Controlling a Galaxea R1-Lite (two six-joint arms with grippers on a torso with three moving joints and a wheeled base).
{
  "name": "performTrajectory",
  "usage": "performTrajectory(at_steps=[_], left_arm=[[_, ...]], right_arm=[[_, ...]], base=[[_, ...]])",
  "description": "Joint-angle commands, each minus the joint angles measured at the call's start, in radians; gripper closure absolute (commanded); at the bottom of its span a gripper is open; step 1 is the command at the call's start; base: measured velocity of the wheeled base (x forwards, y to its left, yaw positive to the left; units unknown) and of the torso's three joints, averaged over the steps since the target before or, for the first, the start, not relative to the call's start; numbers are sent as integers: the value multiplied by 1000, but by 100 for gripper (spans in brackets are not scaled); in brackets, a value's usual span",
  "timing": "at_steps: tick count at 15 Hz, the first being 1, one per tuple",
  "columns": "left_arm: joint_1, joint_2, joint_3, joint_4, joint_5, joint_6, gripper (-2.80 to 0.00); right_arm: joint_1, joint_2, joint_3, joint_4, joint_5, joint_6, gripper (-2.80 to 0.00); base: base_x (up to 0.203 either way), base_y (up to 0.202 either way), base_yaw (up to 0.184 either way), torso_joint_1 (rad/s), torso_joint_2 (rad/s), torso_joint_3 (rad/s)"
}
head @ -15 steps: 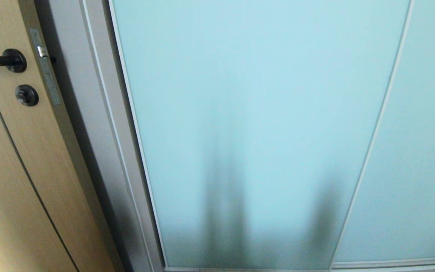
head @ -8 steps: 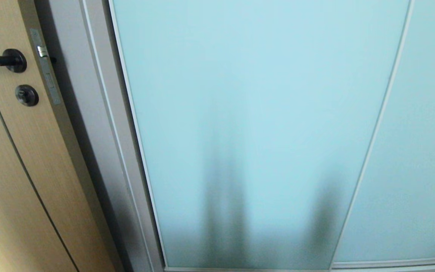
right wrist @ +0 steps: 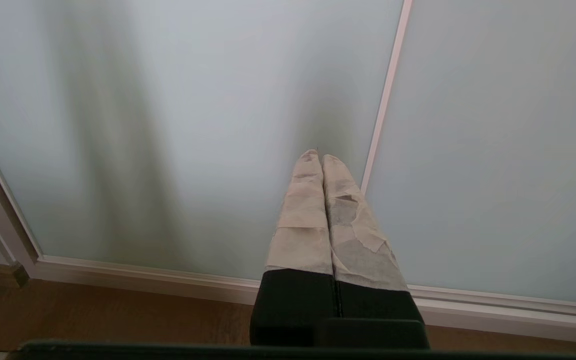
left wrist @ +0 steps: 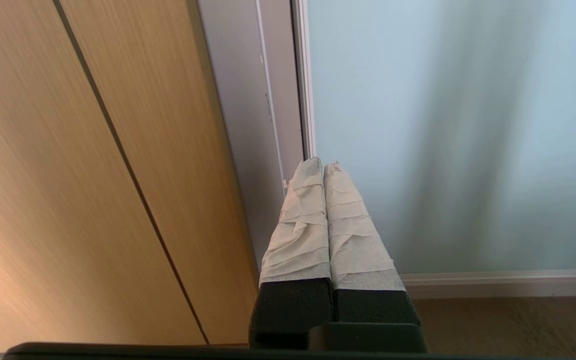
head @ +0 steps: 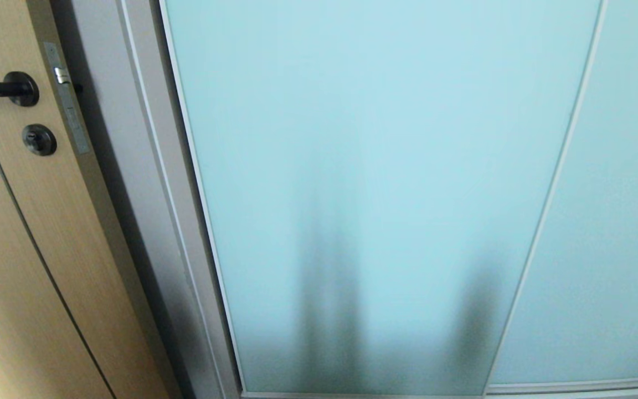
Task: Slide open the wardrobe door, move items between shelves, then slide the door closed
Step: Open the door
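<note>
The sliding wardrobe door [head: 374,166] is a frosted pale blue-green glass panel in a thin silver frame, closed and filling most of the head view. It also shows in the left wrist view [left wrist: 443,125] and the right wrist view [right wrist: 193,125]. My left gripper [left wrist: 323,164] is shut with nothing in it, its tape-wrapped fingers pointing at the door's left edge. My right gripper [right wrist: 317,156] is shut and empty, close to the thin frame strip [right wrist: 383,115] between two glass panels. The items and the shelves are hidden behind the glass. Neither arm appears in the head view.
A light wood door [head: 14,233] with a dark lever handle [head: 3,88] stands to the left, past a grey wardrobe frame post [head: 147,194]. A second glass panel [head: 607,221] lies to the right. Wooden floor [right wrist: 118,315] runs below the door's bottom rail [right wrist: 143,280].
</note>
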Motion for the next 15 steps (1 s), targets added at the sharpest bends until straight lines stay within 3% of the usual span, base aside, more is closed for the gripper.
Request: performTrajectory(at_steps=[1,15], left_arm=[[0,2,2,0,0,0,0],[0,2,2,0,5,2,0]], right_arm=[[0,-2,1,0,0,-1,0],[0,-2,2,0,0,-1,0]], base=[[0,0,0,0,0,0],[0,0,0,0,0,0]])
